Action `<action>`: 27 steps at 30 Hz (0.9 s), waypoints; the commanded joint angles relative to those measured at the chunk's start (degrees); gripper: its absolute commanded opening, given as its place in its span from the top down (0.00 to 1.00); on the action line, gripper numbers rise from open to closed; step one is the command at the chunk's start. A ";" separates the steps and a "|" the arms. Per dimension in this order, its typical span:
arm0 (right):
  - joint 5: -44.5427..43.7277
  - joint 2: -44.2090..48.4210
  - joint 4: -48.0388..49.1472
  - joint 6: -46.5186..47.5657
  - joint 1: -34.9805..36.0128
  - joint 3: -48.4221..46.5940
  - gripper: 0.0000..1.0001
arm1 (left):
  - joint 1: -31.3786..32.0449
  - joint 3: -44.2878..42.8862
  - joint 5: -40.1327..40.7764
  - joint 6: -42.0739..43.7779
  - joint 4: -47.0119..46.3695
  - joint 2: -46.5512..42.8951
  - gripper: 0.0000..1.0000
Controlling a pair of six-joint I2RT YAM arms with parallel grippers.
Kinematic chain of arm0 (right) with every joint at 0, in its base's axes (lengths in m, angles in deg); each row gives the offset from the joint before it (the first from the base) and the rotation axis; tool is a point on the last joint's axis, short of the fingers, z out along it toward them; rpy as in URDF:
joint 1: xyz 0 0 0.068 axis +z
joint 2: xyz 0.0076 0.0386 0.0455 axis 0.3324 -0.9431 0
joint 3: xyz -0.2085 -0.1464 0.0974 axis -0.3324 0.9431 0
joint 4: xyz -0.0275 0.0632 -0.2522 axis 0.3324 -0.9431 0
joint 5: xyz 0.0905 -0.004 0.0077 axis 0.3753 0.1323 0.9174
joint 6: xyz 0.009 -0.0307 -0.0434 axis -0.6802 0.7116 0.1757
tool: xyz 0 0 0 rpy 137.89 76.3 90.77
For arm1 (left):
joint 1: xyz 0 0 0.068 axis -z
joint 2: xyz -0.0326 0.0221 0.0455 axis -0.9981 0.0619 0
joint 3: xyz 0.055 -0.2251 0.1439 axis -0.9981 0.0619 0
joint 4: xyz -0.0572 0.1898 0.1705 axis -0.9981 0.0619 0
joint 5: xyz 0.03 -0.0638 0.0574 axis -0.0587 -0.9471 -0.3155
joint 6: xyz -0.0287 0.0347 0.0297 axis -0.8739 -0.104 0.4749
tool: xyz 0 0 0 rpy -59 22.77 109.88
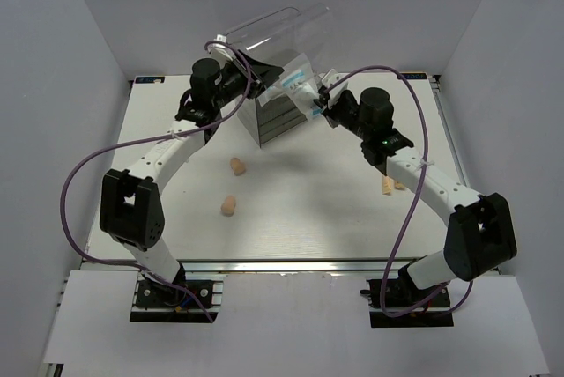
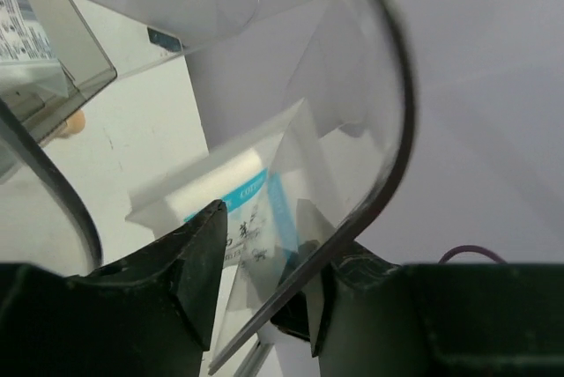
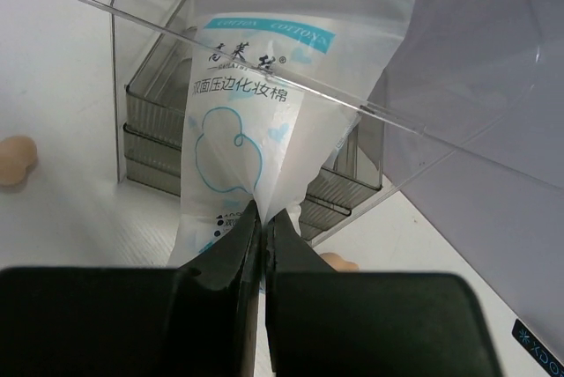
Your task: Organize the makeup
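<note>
Sponges on open table (image 1: 308,210)

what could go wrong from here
The right jaws pinch the flat white-and-clear sachet with blue print only by one edge, so it may slip or buckle. The left jaws are still closing on the raised clear plastic lid at its thin rim; if it slips, it could drop on the sachet.

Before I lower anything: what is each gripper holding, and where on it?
Right gripper pinches a sachet at its bottom edge. Left gripper holds nothing yet; it is closing on the box's clear lid at its rim.
</note>
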State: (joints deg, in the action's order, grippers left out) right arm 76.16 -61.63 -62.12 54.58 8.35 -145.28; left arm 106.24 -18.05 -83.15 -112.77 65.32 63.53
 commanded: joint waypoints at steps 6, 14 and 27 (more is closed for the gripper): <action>0.30 2.78 4.51 -0.65 -0.17 -3.86 1.00 | 2.62 -1.35 -0.29 2.83 3.94 -1.92 0.75; -0.06 2.69 6.70 2.94 -0.17 -0.43 1.00 | 2.62 -7.59 -0.56 0.81 4.11 -0.42 0.94; 6.18 -11.27 27.79 33.26 -0.08 2.48 1.00 | 2.53 -10.50 -0.99 -8.50 -3.00 2.04 0.92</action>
State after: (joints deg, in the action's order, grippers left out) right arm 80.03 -68.88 -44.29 77.53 8.35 -139.56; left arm 108.71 -26.86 -84.11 -115.98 65.19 65.22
